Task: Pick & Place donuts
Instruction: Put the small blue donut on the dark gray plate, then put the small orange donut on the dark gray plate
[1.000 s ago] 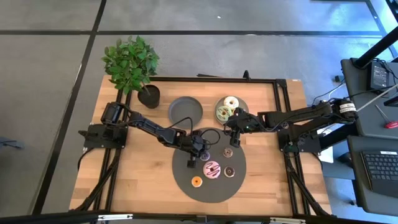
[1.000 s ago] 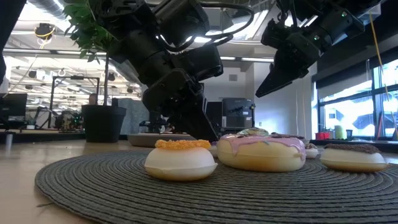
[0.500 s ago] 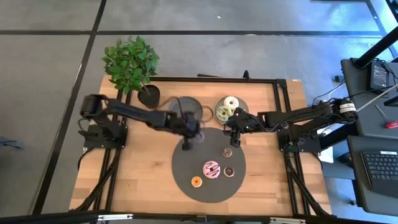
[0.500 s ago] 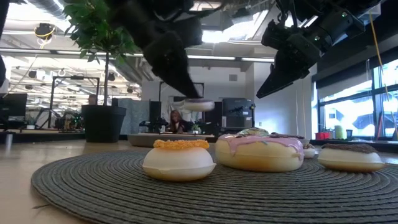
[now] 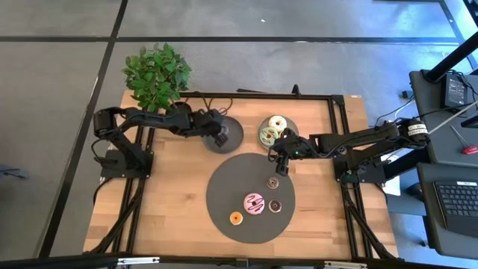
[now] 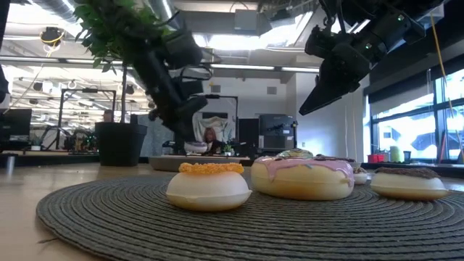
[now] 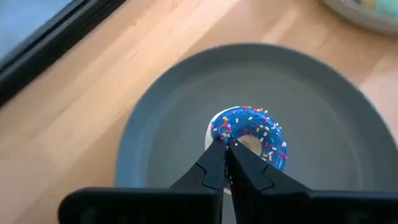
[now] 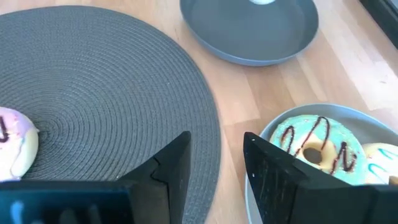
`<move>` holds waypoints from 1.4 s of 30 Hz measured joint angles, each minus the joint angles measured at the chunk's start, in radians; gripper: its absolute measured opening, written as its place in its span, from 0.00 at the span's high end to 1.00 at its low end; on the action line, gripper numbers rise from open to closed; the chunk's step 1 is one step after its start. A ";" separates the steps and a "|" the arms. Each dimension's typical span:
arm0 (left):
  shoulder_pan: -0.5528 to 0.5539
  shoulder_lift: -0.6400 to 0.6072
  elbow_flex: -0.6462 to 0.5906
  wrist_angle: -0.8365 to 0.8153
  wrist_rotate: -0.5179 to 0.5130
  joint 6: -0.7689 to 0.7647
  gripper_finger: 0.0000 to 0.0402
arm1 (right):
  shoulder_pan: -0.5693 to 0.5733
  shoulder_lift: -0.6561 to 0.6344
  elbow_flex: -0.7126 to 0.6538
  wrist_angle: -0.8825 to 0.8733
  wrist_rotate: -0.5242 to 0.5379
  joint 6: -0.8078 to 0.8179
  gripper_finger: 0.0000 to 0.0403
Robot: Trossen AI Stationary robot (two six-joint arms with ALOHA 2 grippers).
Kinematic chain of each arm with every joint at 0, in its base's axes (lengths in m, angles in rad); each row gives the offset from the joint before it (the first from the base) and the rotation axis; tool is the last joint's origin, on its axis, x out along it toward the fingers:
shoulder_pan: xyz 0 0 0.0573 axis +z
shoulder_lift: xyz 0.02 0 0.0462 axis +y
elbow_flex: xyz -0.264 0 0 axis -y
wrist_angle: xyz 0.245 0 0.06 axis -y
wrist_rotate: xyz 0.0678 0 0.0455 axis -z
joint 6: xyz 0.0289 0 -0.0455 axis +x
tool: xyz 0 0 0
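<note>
1. One blue donut [image 7: 250,138] has left the mat [image 5: 224,198]; the left gripper [image 7: 227,154], pinched shut on its rim, now holds it over the empty grey plate [image 7: 161,143]. Next: drop it.
2. The right wrist view shows the right gripper [image 8: 216,163] open and empty beside the green donut [image 8: 317,148].

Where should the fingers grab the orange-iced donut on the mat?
Come straight down and pinch across one side of the ring. The orange-iced donut lies flat on the dark mat, hole up, clear of the pink donut beside it. Its side is low and rounded, so a level side approach would likely slip.
</note>
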 joint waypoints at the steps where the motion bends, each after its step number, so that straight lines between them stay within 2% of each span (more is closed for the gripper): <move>1: 0.015 0.000 -0.017 0.036 0.024 -0.002 0.98 | 0.000 0.000 0.000 0.000 0.000 0.000 0.63; 5: 0.060 0.000 -0.050 0.070 0.104 -0.030 0.98 | 0.000 0.000 0.000 -0.003 0.000 -0.002 0.63; 11: 0.068 0.000 -0.079 0.074 0.113 -0.051 0.98 | 0.000 0.000 0.000 -0.006 0.007 -0.003 0.63; 20: 0.052 0.000 -0.079 0.099 0.105 -0.053 0.94 | 0.000 0.000 0.000 -0.008 0.013 -0.004 0.63; 32: 0.051 0.000 -0.079 0.099 0.092 -0.052 0.95 | 0.000 0.000 0.000 -0.009 0.014 -0.004 0.63; 42: 0.051 0.000 -0.079 0.098 0.071 -0.052 0.88 | 0.000 0.000 0.000 -0.009 0.014 -0.004 0.63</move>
